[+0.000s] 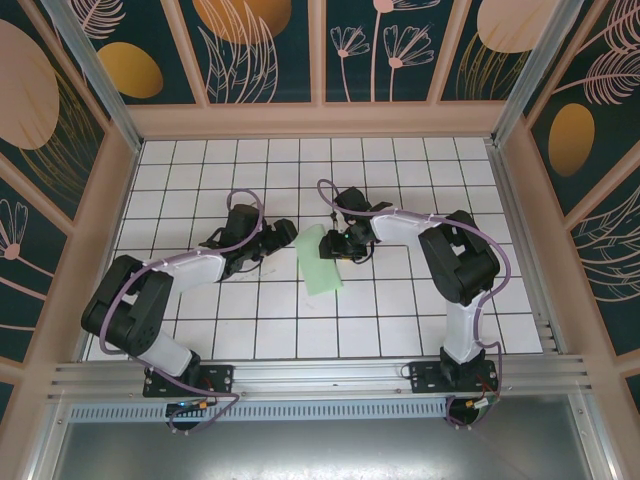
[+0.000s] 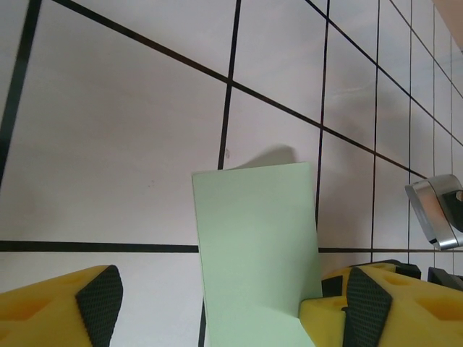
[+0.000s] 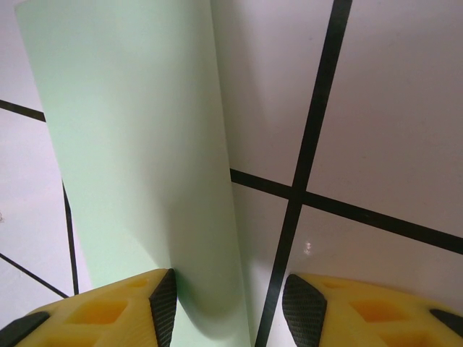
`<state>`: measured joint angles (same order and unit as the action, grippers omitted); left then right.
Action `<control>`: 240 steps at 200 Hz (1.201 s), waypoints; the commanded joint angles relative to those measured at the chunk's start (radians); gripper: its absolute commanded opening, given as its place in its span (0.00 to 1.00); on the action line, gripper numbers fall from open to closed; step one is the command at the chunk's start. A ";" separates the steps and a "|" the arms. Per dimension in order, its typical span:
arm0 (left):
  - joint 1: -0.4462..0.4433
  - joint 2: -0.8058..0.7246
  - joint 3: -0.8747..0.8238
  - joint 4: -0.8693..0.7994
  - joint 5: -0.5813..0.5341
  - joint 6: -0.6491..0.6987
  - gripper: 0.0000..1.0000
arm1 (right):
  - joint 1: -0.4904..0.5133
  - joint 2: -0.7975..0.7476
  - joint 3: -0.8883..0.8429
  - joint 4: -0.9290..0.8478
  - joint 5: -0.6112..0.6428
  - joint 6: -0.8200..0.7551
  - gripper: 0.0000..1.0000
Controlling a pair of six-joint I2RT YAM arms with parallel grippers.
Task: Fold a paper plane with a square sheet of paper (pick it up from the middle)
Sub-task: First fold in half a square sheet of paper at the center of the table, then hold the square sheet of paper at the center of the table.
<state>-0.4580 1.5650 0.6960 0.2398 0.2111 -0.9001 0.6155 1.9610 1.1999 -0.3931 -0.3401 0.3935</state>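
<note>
Thin mint-green paper strip (image 1: 322,265) on gridded surface (image 1: 200,300); left pincer (image 2: 231,285) wide open at its end; right pincer (image 3: 231,285) part-open, textured pad (image 3: 165,303) touching strip.

Table (image 1: 200,330): flat white surface, ruled into square tiles by black lines (image 1: 255,300). One item lies on it, a pale green sheet of paper (image 1: 322,265), folded into a narrow strip. It sits near the centre and crosses several tile lines. One end appears slightly raised and casts a shadow on the surface.
</note>
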 commanded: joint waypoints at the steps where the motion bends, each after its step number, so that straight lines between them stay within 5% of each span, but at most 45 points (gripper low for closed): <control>1: 0.005 0.028 0.010 0.040 0.047 -0.009 0.79 | 0.015 0.187 -0.082 0.005 0.151 -0.036 0.51; 80: -0.018 0.133 0.015 0.174 0.207 -0.074 0.38 | 0.014 0.195 -0.084 0.004 0.158 -0.022 0.51; 126: -0.044 0.216 0.048 0.182 0.236 -0.085 0.22 | 0.016 0.197 -0.089 0.003 0.159 -0.011 0.51; 240: -0.054 0.279 0.058 0.185 0.269 -0.089 0.10 | 0.025 0.208 -0.094 0.003 0.157 0.002 0.52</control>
<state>-0.5053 1.8164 0.7345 0.4084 0.4576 -0.9817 0.6201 1.9629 1.1999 -0.3931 -0.3309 0.4015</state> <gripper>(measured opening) 0.104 0.517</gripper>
